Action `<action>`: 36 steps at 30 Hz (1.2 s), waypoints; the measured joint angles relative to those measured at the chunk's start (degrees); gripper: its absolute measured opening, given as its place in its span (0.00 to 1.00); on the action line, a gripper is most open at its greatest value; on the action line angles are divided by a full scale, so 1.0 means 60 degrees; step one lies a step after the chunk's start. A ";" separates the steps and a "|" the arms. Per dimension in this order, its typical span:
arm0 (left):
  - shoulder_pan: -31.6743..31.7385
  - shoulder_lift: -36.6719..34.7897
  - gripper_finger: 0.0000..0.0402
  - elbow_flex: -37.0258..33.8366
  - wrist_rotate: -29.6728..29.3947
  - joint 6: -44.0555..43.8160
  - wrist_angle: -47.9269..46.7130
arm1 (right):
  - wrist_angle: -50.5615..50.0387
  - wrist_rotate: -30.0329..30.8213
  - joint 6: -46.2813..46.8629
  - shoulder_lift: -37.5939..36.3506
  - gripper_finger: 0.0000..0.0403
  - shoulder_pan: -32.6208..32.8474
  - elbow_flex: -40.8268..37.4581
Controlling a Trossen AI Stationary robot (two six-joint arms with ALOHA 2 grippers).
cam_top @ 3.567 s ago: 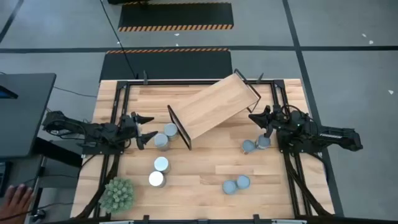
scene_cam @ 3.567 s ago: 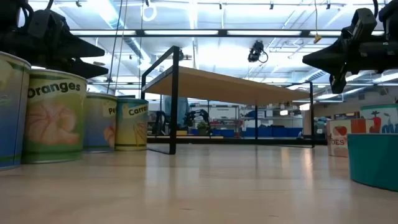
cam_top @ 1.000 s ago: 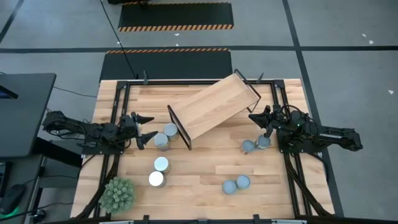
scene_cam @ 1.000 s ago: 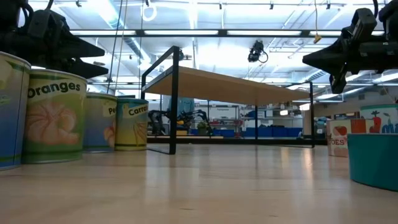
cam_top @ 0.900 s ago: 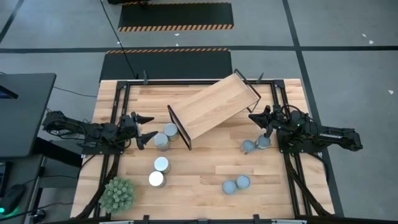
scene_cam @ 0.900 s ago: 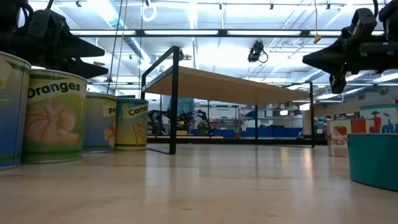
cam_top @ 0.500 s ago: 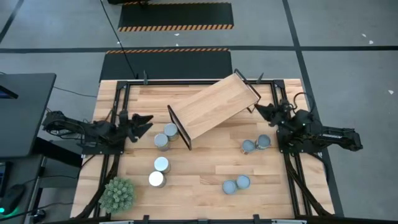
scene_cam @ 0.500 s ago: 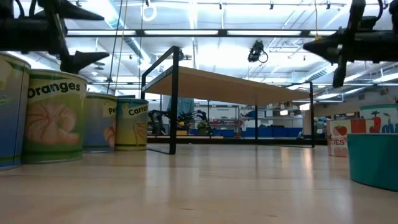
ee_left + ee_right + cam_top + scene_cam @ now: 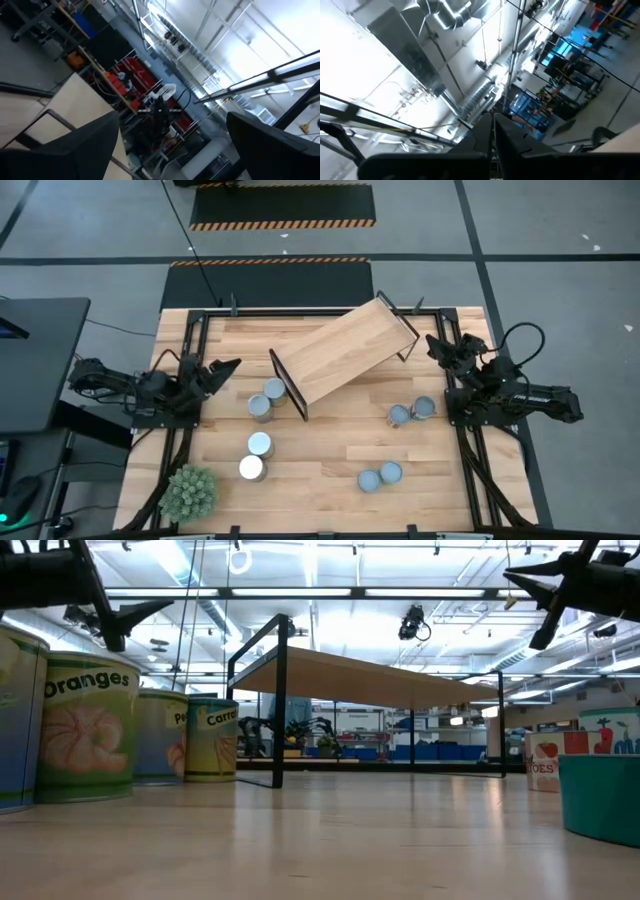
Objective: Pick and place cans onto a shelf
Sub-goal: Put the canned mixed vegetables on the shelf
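A light-wood shelf (image 9: 340,350) stands slantwise on its black end frames at the table's far middle; the low view shows its plank (image 9: 370,675). Several cans stand upright on the table: two (image 9: 267,398) by the shelf's left end, two (image 9: 255,456) nearer, two (image 9: 412,411) at the right, two (image 9: 380,476) near the front. My left gripper (image 9: 222,368) is open and tipped upward at the left edge, clear of the cans; its fingers (image 9: 75,145) frame only the room. My right gripper (image 9: 435,345) is shut, raised at the right edge.
A spiky green plant (image 9: 190,492) sits at the near left corner. Black frame rails (image 9: 190,340) run along the table's sides and far edge. In the low view, labelled cans (image 9: 88,730) stand close at the left and a teal one (image 9: 600,795) at the right.
Both grippers have risen, tipped their fingers upward and rolled at the wrist. The right one has swung off the two right-hand cans toward the far edge; the left one has drawn back toward the left edge. Cans and shelf have stayed put.
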 joint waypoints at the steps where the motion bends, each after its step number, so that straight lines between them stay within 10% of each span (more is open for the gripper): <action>1: -0.0001 0.0000 0.93 0.0000 -0.0003 0.0000 0.0060 | 0.0000 -0.0003 0.0158 0.0000 0.06 0.0000 0.0000; 17: -0.0005 0.0004 0.93 0.0000 -0.1285 -0.0046 0.0196 | 0.0011 -0.0045 0.2867 0.0000 0.06 0.0000 0.0000; 28: 0.0002 0.0004 0.93 0.0002 -0.1465 -0.1005 0.0221 | -0.0692 -0.0639 0.1189 0.0539 0.03 0.0000 0.1376; 36: 0.0003 0.0336 0.93 0.1236 -0.0696 0.1621 0.0246 | -0.3511 -0.1355 -0.0021 0.1629 0.02 0.0000 0.3013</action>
